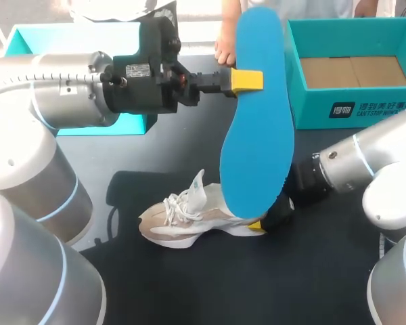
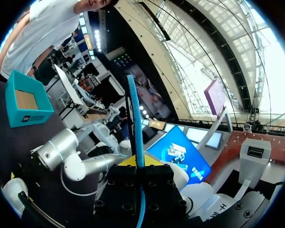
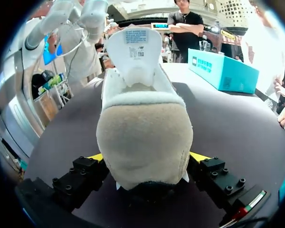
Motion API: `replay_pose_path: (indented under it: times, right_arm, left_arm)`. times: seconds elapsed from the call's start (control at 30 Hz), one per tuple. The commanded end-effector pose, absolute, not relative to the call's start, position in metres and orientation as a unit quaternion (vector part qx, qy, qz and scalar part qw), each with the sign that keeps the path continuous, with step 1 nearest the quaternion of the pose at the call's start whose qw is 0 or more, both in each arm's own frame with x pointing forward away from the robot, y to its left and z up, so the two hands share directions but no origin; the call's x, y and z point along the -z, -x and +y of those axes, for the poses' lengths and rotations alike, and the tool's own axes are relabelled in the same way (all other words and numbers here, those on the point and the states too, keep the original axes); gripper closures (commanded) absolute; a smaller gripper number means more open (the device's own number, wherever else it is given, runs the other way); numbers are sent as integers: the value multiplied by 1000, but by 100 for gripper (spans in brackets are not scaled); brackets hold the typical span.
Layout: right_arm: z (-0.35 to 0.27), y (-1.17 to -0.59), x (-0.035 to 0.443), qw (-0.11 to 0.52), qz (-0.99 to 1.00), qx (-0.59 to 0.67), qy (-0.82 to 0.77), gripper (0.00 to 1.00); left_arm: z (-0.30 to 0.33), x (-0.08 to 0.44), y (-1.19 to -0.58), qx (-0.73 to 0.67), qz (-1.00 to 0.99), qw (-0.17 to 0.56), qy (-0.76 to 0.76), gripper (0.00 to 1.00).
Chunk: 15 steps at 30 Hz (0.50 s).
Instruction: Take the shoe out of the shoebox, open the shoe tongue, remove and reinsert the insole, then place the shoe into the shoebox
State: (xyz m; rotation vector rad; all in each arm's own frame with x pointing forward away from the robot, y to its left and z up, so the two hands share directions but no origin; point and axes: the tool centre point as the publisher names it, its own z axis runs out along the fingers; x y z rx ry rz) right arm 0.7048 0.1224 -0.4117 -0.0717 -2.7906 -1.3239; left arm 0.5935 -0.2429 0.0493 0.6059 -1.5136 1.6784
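1. Teal piece [image 1: 27, 40] lies at the far left of the dark table [image 1: 189, 284], partly hidden behind my left arm. I cannot tell whether it is a lid.
2. Left gripper [image 1: 238, 80] is held high over the table's far middle and is clenched on the insole [image 1: 257, 122]. The left wrist view shows the insole's thin edge [image 2: 135, 118] running out from between the fingers.
3. Insole is blue and clear of the table. It hangs near upright, with its lower end in front of the shoe's heel in the head view.
4. A person's hand [image 1: 223, 51] is at the table's far edge, just behind the insole's upper part. I cannot confirm contact.
5. Shoe [image 1: 189, 217] is beige and white. It rests on its sole at mid-table with the toe to the left, the laces [image 1: 179, 203] loose and the tongue [image 3: 134, 47] standing up.
6. Right gripper [image 1: 260, 223] is low at the table, grasping the shoe's heel [image 3: 142, 137] with one yellow tip pressed to each side.
7. Shoebox [image 1: 352, 108] is teal with a brown floor. It sits open at the far right, well apart from the shoe.
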Motion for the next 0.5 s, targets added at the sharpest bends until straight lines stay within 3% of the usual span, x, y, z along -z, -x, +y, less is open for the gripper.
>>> replay_pose_path:
  times: [0.03, 0.5]
  right_arm:
    - [124, -707, 402, 37, -922, 385, 19, 0]
    - [109, -695, 359, 38, -966, 255, -23, 0]
  left_arm:
    - [-243, -49, -590, -662, -594, 388, -241, 100]
    - [-243, -49, -590, -662, -594, 388, -241, 100]
